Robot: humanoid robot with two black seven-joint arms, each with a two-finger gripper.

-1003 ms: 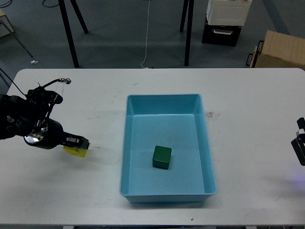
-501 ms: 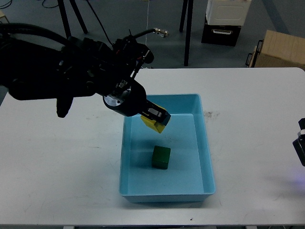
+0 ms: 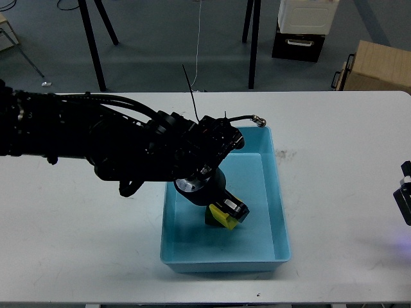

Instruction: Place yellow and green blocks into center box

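Observation:
The blue center box (image 3: pixel 278 192) stands in the middle of the white table. My left arm reaches across from the left into the box. My left gripper (image 3: pixel 231 214) is opening to let go of the yellow block (image 3: pixel 223 221) low inside the box. The green block (image 3: pixel 210 216) lies on the box floor right behind the yellow block, mostly hidden by the gripper and the block. My right gripper (image 3: pixel 404 199) shows only as a dark part at the right edge, above the table; its fingers cannot be told apart.
The table's (image 3: pixel 347 147) far edge runs along the top. Beyond it stand black stand legs (image 3: pixel 92 45), a black and white case (image 3: pixel 300 25) and a cardboard box (image 3: pixel 376 67) on the floor.
My left arm carried the yellow block from the table's left side up over the box rim, then down into the box beside the green block. The right gripper has not moved.

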